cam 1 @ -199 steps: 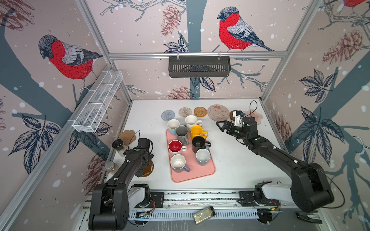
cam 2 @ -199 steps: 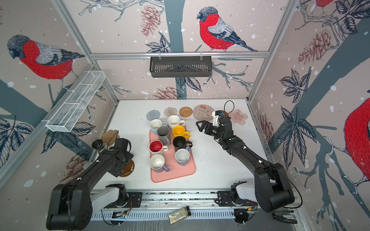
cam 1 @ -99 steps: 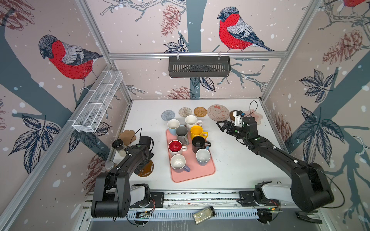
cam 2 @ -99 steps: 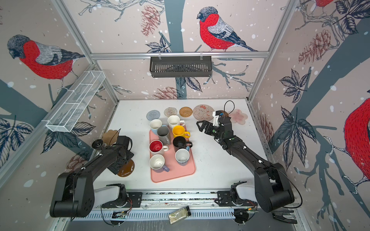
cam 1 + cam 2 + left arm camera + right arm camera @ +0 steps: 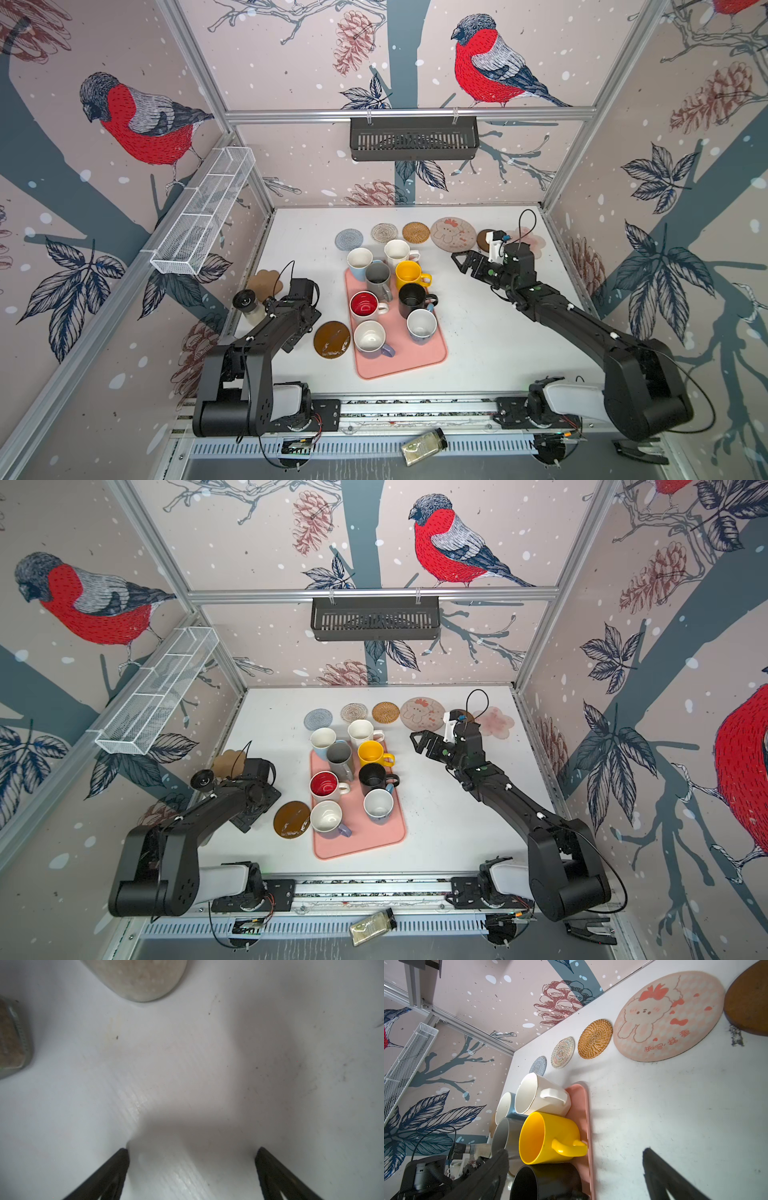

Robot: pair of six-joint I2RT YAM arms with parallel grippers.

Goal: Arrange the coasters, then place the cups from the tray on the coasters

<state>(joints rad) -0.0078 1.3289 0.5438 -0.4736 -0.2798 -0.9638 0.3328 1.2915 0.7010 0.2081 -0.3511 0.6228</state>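
Observation:
The pink tray [image 5: 419, 361] holds several cups, among them yellow [image 5: 409, 274], black [image 5: 411, 297], grey [image 5: 378, 276] and red-lined [image 5: 363, 303]. Blue-grey [image 5: 349, 240], cream [image 5: 384, 232], rattan [image 5: 416, 232] and pink cartoon [image 5: 453, 234] coasters line the far edge. A pink flower coaster [image 5: 536, 245] lies at their right. A dark brown disc [image 5: 331, 338] lies left of the tray, and a tan paw coaster [image 5: 266, 282] is near the left wall. My right gripper [image 5: 458, 264] [image 5: 576, 1152] hangs open beside the yellow cup [image 5: 548, 1138]. My left gripper [image 5: 192, 1150] is open over bare table.
A black-lidded spice jar [image 5: 249, 305] stands beside my left arm [image 5: 286, 320], and its base [image 5: 143, 978] shows in the left wrist view. Another jar [image 5: 424, 446] lies on the front rail. A second dark disc [image 5: 482, 241] is half hidden behind my right wrist.
The dark brown disc has shifted right, out from under my left arm toward the tray, and is now uncovered. The right arm has hardly moved.

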